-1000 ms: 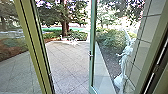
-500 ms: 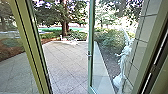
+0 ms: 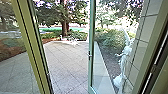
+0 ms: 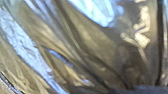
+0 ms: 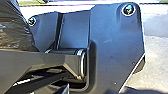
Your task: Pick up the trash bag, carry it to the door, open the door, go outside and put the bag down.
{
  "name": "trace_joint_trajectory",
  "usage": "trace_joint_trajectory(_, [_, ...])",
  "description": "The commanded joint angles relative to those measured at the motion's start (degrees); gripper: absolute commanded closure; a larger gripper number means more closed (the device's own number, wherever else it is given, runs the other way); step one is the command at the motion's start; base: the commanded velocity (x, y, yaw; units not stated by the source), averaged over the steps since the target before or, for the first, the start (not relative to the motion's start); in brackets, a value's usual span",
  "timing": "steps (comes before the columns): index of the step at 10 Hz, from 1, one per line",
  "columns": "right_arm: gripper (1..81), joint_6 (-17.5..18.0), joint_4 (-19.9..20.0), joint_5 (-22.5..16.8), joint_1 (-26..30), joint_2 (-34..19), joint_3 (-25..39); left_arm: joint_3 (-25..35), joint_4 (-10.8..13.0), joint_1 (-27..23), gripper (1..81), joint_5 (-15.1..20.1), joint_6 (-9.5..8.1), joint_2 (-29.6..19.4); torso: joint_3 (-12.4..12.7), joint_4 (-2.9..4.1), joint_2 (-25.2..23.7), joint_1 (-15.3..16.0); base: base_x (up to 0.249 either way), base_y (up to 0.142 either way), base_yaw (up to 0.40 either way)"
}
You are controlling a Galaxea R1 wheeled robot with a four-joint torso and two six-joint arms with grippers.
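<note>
Head view. We have the glass door as our landmark; it stands open, with a small handle on its upright edge. Left of the door, across the opening, rises a yellowish-green frame post, slightly slanted in our view. Paving in large squares runs through the opening and on beyond the door. Well beyond the door, near the far edge of the paving, we note a low whitish object, too blurred to name. Behind it, a tree trunk and low greenery. Through the door's glass: shrubs, then a pale, uneven upright shape that we cannot identify. Right of the door, a wall of large pale tiles.

Left wrist view. The trash bag lies very close to the camera: brownish, partly see-through plastic, gathered into long folds, bluish-white glints along the creases.

Right wrist view. Dark, glossy, wrinkled plastic of the same bag sits near our robot's own plate; sunlit pale ground lies past the plate, partly shaded. We cannot fix the bag's side of the door.

State of the left end effector: we cannot tell. Right end effector: likewise, we cannot tell.
</note>
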Motion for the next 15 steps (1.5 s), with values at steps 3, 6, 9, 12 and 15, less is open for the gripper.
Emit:
trace_joint_trajectory(3, [1.0, -0.2, -0.2, -4.0, 2.3, 0.3, 0.1, 0.1, 0.4, -3.2, 81.1, 2.7, 0.03, -0.1, 0.0, 0.00, 0.0, 0.0, 0.000, 0.000, 0.000])
trace_joint_trajectory(6, [1.0, -0.3, -0.2, -3.9, 2.4, 0.3, 0.1, 0.1, 0.4, -3.2, 81.1, 2.7, 0.12, -0.1, 0.0, 0.00, 0.0, 0.0, 0.000, 0.000, 0.000])
trace_joint_trajectory(9, [1.0, -0.3, -0.2, -3.9, 2.3, 0.3, 0.1, 0.1, 0.4, -3.2, 81.1, 2.7, 0.12, -0.1, 0.0, 0.00, 0.0, -0.1, 0.067, 0.000, 0.000])
trace_joint_trajectory(12, [1.0, -0.2, -0.2, -3.9, 2.3, 0.3, 0.1, 0.0, 0.4, -3.3, 81.1, 2.7, 0.11, -0.1, 0.0, 0.00, -0.1, -0.1, 0.070, 0.000, 0.000])
trace_joint_trajectory(15, [1.0, -0.3, -0.2, -3.9, 2.3, 0.4, 0.1, 0.1, 0.4, -3.2, 81.1, 2.7, 0.12, -0.2, 0.0, 0.00, -0.1, -0.1, 0.074, 0.000, 0.000])
